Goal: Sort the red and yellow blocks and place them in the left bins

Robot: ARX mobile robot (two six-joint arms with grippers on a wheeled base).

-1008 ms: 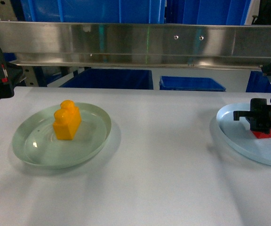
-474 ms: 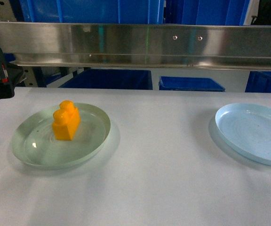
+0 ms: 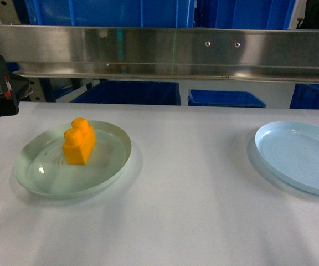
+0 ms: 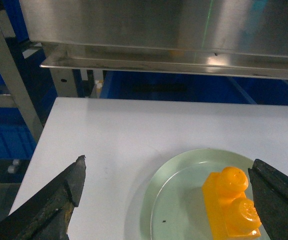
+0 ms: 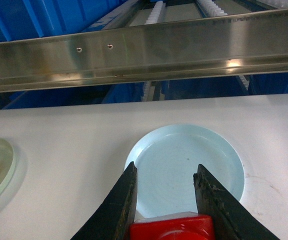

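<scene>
Two plates sit well apart on the white bench [image 3: 193,188]: one pale green plate [image 3: 37,180] to the left and one light blue plate [image 3: 292,155] to the right. There are two blocks in all. The single yellow block [image 3: 79,143] stands upright on the green plate, its two round studs on top. The single red block [image 5: 173,227] is up off the bench, clamped between the fingers of the right gripper [image 5: 166,200], which hangs in the air facing the blue plate; that plate carries nothing. The left gripper [image 4: 169,200] hovers to the left of the green plate with its fingers spread wide and nothing between them, the yellow block lying below near its right finger. One steel rail [image 3: 159,52] runs across behind the bench.
</scene>
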